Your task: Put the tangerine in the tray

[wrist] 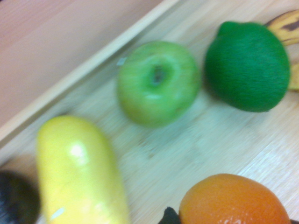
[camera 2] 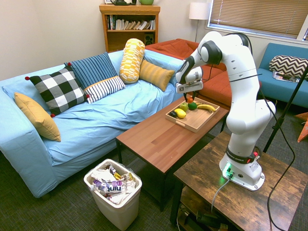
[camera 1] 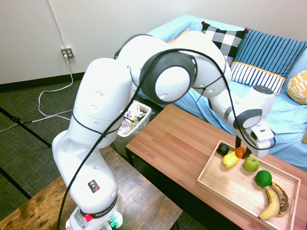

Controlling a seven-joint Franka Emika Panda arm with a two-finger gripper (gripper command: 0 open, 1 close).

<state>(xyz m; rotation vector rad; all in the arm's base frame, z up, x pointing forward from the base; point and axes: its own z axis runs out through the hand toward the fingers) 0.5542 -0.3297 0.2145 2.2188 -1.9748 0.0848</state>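
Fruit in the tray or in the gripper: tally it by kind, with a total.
Tangerine, in the gripper: 1
Yellow lemon-like fruit: 1
Green apple: 1
Dark green lime: 1
Blackish fruit: 1
Bananas, one heavily browned: 2
Total: 7

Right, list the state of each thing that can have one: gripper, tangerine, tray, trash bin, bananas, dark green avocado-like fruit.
Gripper: jaws closed on the tangerine
Tangerine: held over the tray, whole, unpeeled
Tray: flat on the table, holding fruit
Trash bin: lidless, upright, filled with litter
Bananas: unpeeled, one heavily browned
Avocado-like fruit: whole, in the tray
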